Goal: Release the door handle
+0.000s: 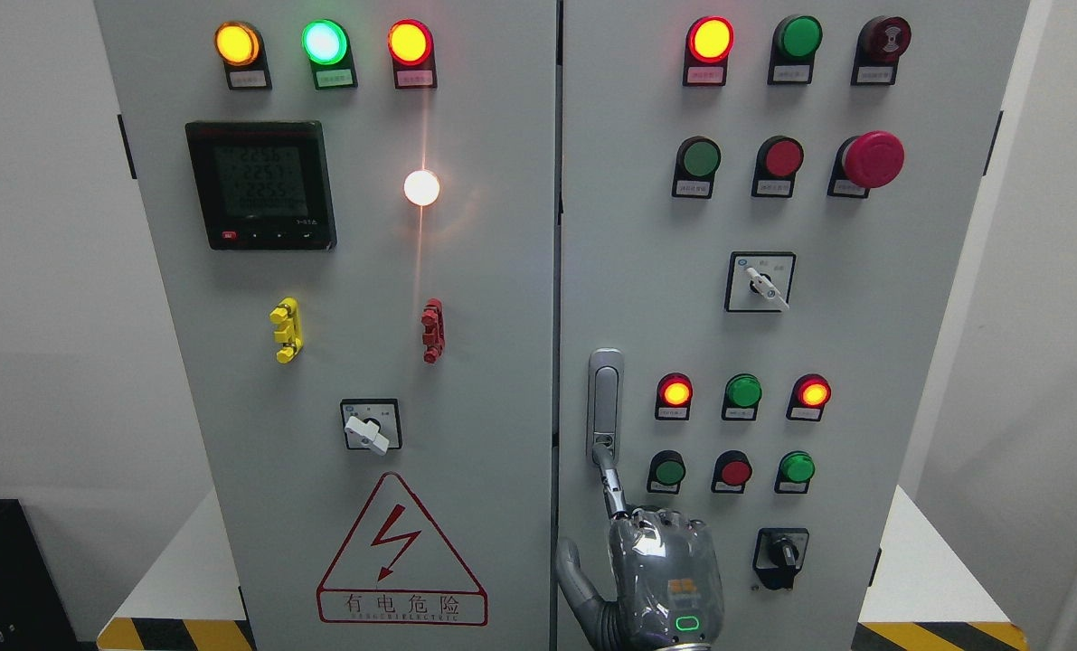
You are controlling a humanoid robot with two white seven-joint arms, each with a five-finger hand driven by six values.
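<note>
The silver door handle [605, 398] stands upright on the left edge of the cabinet's right door [647, 271]. My right hand [612, 506] comes up from the bottom edge just below it, its back facing the camera. Its index finger [609, 475] is stretched upward, and the tip touches the round lock at the handle's lower end. The other fingers are curled into the palm and the thumb [574, 570] sticks out to the left. The hand grips nothing. The left arm is out of view.
The grey cabinet's two doors are shut, with a seam [557, 271] between them. Lamps, push buttons, a red emergency stop [873, 159] and rotary switches [759, 282] cover the right door. A meter [260, 184] and a warning triangle [401, 551] are on the left door.
</note>
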